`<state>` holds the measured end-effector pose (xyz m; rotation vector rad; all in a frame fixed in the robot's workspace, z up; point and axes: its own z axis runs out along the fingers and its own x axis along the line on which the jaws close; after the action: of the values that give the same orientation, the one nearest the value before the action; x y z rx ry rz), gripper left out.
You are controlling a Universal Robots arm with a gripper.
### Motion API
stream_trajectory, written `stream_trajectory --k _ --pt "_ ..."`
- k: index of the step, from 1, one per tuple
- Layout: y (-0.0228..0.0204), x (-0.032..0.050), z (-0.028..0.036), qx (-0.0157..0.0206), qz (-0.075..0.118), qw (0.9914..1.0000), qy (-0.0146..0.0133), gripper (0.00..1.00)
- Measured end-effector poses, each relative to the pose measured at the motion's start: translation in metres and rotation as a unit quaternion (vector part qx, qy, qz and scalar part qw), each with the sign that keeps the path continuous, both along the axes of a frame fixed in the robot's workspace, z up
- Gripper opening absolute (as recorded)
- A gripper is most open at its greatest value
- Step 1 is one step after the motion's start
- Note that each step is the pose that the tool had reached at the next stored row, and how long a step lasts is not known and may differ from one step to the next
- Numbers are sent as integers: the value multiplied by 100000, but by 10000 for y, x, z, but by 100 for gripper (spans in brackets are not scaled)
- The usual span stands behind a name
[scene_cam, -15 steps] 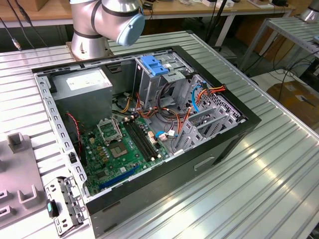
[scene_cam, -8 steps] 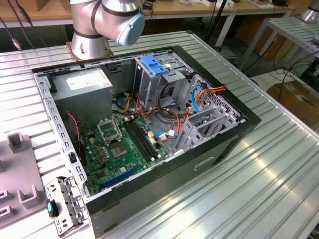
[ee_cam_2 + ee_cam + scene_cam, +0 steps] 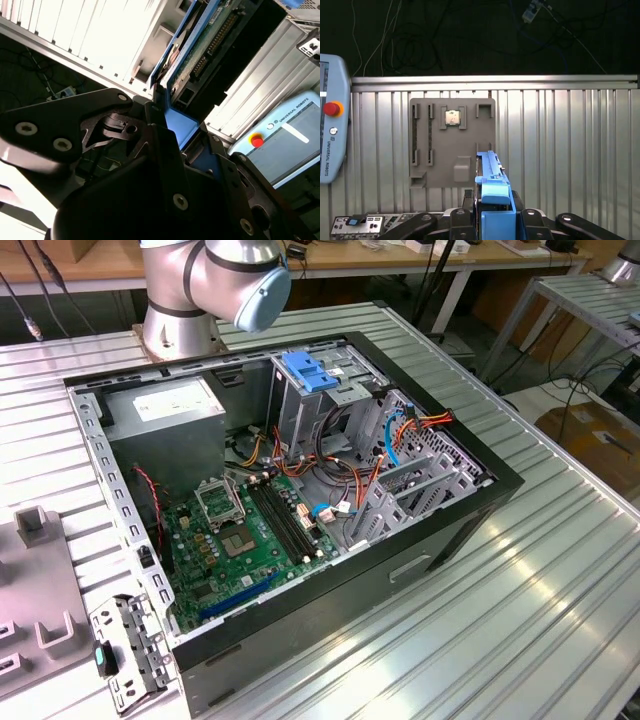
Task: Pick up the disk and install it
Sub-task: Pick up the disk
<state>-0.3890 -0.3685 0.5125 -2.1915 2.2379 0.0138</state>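
In both wrist views my gripper (image 3: 492, 217) is shut on the disk (image 3: 491, 175). In the first wrist view the disk is seen edge-on, its blue side rail (image 3: 495, 197) standing up between the black fingers (image 3: 462, 220). The second wrist view shows the disk's green circuit-board face (image 3: 215, 45) and blue rail (image 3: 181, 126) reaching out from the gripper (image 3: 177, 137). The disk hangs above the ribbed metal table (image 3: 560, 150), beside a grey fixture plate (image 3: 470, 107). In the exterior view the arm's base and elbow (image 3: 215, 280) stand behind the open computer case (image 3: 330, 630).
Inside the case are a green motherboard (image 3: 245, 535), a grey power supply box (image 3: 165, 410) and a metal drive cage with a blue handle (image 3: 310, 375). A teach pendant with a red button (image 3: 331, 108) lies on the table. A metal bracket (image 3: 125, 650) lies by the case.
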Motion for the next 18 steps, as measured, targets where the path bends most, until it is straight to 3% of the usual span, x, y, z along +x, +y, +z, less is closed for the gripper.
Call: stream_trajectory --k 10,13,18 --pt "0 84 0 -1 0 100000 2 37" --pt "0 234 0 -2 2 100000 2 37" --pt "0 284 0 0 1 100000 -1 37"
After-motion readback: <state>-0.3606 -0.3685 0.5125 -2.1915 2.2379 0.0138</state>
